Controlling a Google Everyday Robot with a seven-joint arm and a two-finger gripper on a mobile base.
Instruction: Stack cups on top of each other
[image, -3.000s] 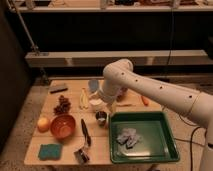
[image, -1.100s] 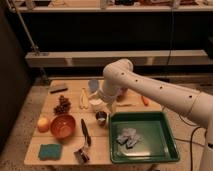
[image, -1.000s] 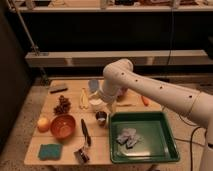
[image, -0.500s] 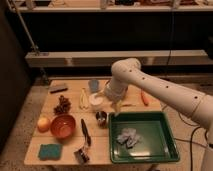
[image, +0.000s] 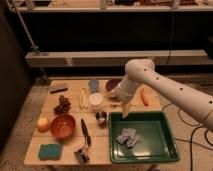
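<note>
Three cups stand apart on the wooden table (image: 70, 145). The shiny dark steel cup (image: 101, 118) is just left of the green tray. The white cup (image: 95, 101) stands behind it. The pale blue-grey cup (image: 93, 85) is further back. My gripper (image: 125, 111) hangs pointing down on the white arm (image: 150, 80), over the tray's far left corner, to the right of the steel cup and the white cup. It touches no cup.
The green tray (image: 165, 150) holds a crumpled grey cloth (image: 128, 136). A purple bowl (image: 111, 85) is partly hidden behind the arm. Also here are an orange-red bowl (image: 63, 126), a carrot (image: 144, 96), a banana (image: 84, 99), a pinecone (image: 62, 105), a round fruit (image: 43, 123), a teal sponge (image: 49, 150) and a black utensil (image: 85, 131).
The arm has swung to the right. The gripper has moved from above the white and steel cups to the tray's far left corner. The cups have not moved.
</note>
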